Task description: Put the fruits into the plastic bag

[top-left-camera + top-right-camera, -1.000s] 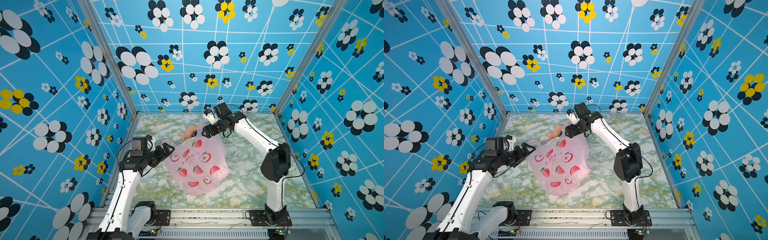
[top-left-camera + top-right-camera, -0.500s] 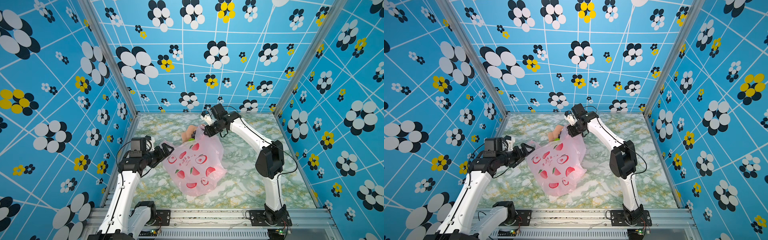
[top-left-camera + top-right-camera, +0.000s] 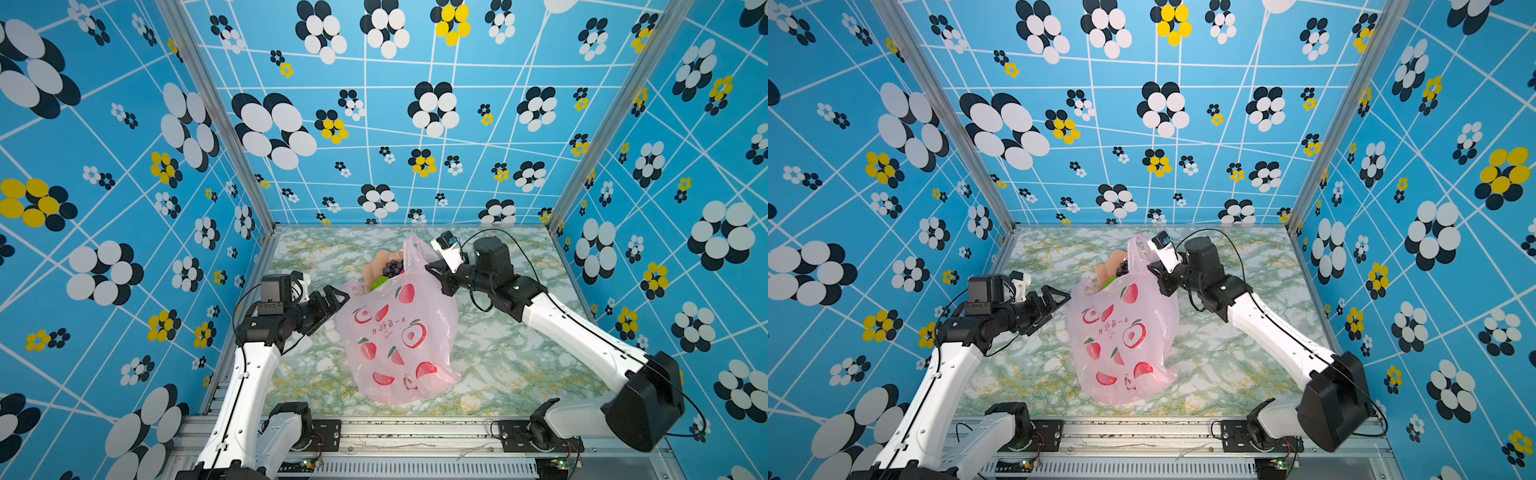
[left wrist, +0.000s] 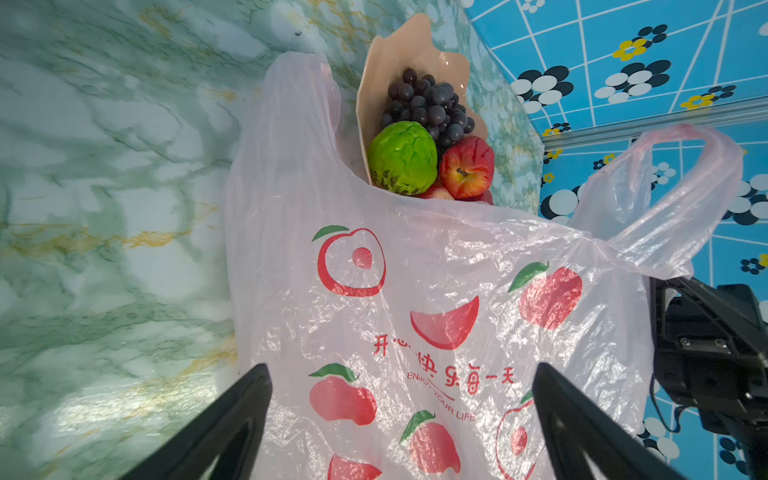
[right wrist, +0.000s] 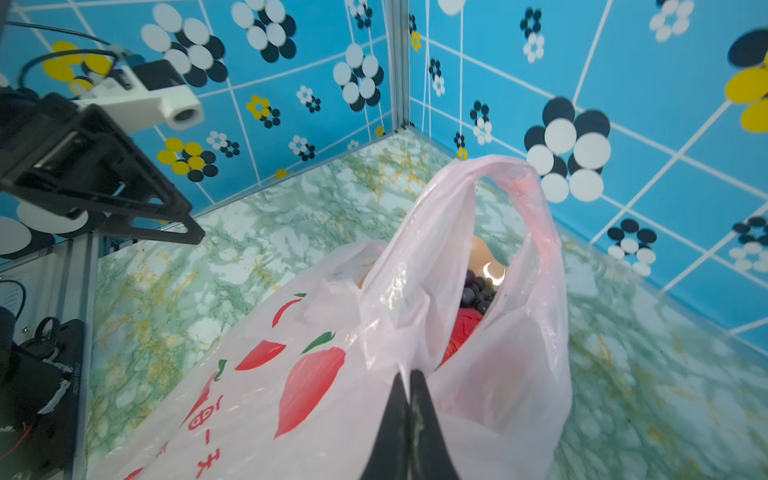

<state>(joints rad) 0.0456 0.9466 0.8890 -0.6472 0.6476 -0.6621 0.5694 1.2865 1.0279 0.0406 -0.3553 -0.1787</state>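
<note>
Where right hand (image 5: 408, 375) pinches, crinkly translucent plastic bag (image 3: 434, 353)

One plastic bag (image 3: 399, 332), one scalloped bowl (image 4: 415, 45), one grape bunch (image 4: 428, 104), one bumpy green fruit (image 4: 401, 158), one red apple (image 4: 467, 166) in plain sight, more red fruit partly hidden.

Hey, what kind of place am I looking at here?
Probably a robot test booth: a left arm and a right arm bolted to a metal rail, a marble-patterned tabletop, and blue flower-print walls on three sides.
</note>
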